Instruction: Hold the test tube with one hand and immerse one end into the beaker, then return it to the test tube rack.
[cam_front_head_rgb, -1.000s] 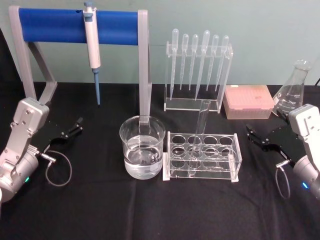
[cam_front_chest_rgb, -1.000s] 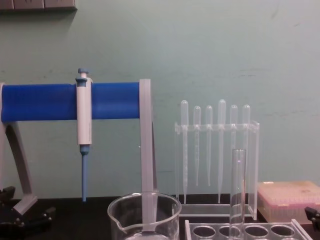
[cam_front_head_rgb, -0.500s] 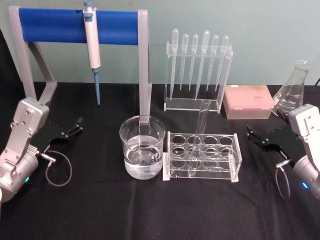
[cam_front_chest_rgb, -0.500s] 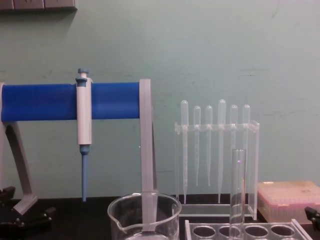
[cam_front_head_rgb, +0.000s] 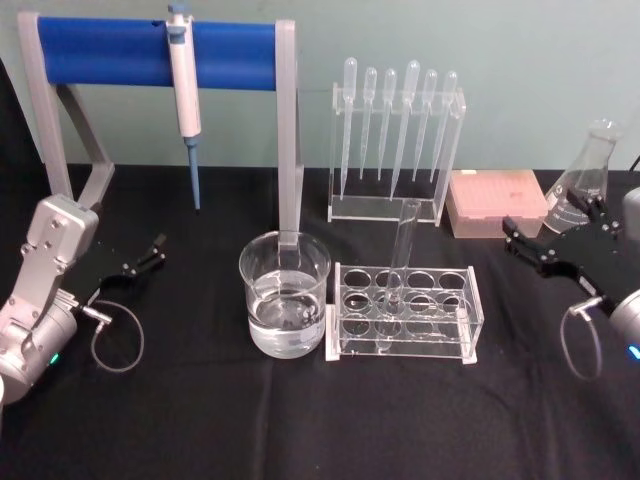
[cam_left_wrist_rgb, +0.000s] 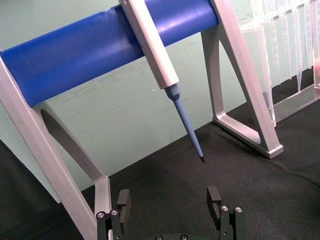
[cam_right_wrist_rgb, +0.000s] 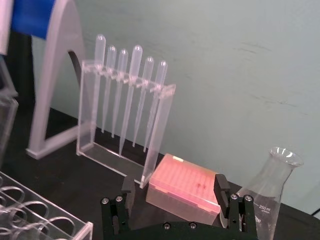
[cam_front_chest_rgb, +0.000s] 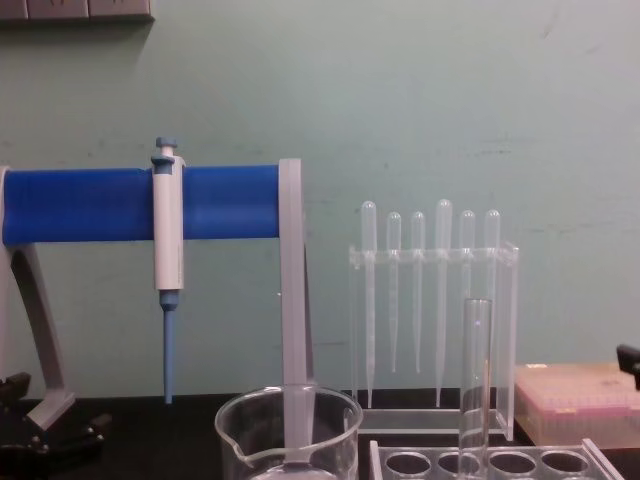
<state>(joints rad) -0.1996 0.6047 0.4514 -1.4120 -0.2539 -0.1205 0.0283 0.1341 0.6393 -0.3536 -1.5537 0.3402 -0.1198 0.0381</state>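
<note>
Test tube (cam_front_head_rgb: 403, 262) stands upright in rack (cam_front_head_rgb: 471, 312), just right of beaker (cam_front_head_rgb: 285, 300). R tool (cam_front_head_rgb: 514, 240) open, empty, right of rack. L tool (cam_front_head_rgb: 151, 254) open, empty, at left above bench (cam_front_head_rgb: 300, 425).

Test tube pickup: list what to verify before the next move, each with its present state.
1. Test tube standing in the rack: ok.
2. Right gripper open: ok.
3. Right gripper around the test tube: not ok; it hangs to the rack's right, apart from it.
4. Beaker holds liquid, beside the rack: ok.
5. Left gripper out of the way: ok, far left, open.
6. Test tube free of cracks: cannot tell.
</note>
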